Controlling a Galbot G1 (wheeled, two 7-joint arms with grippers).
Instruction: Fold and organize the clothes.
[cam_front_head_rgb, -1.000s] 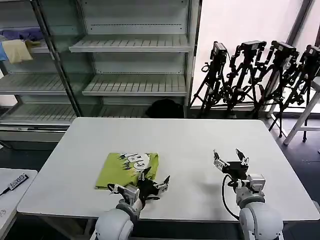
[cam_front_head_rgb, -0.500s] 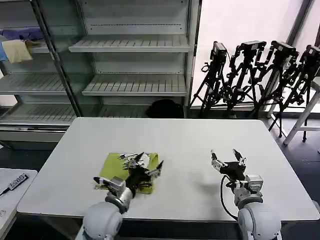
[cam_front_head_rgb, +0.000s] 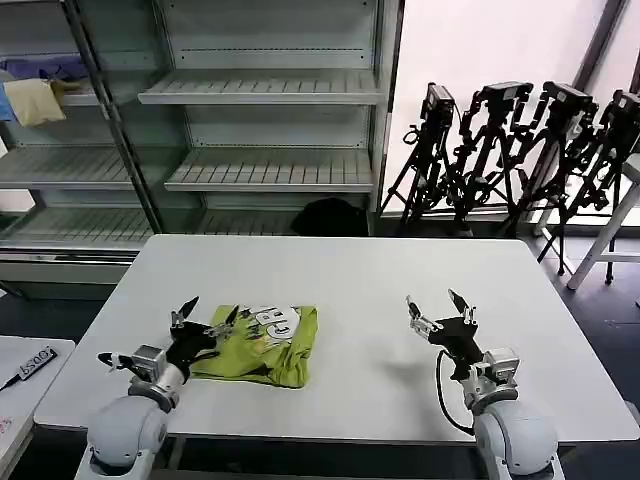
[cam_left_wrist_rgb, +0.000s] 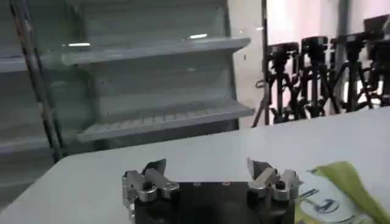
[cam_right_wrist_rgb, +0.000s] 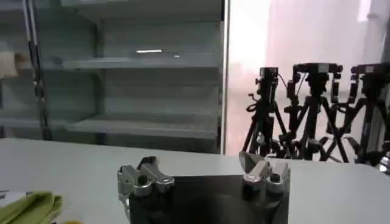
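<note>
The clothes are one lime yellow-green T-shirt (cam_front_head_rgb: 262, 345), folded into a small rectangle on the white table (cam_front_head_rgb: 350, 275), its white-and-black print facing up near the far edge. My left gripper (cam_front_head_rgb: 205, 316) hovers open over the shirt's left edge, holding nothing. In the left wrist view the gripper (cam_left_wrist_rgb: 207, 167) has its jaws wide apart, and a corner of the shirt (cam_left_wrist_rgb: 347, 189) lies beside it. My right gripper (cam_front_head_rgb: 438, 308) is open above bare table to the right of the shirt. The right wrist view shows that gripper (cam_right_wrist_rgb: 198, 164) empty and a bit of the shirt (cam_right_wrist_rgb: 27, 207).
Metal shelving (cam_front_head_rgb: 265, 95) stands behind the table, with a pale yellow cloth (cam_front_head_rgb: 32, 100) and a blue-purple cloth (cam_front_head_rgb: 45, 68) on an upper left shelf. Black tripods (cam_front_head_rgb: 520, 150) crowd the back right. A low side table (cam_front_head_rgb: 25, 375) sits at the left.
My left arm has swung left, from the shirt's front right corner to its left edge. The shirt's front edge now lies less flat. My right gripper has crept slightly left and forward.
</note>
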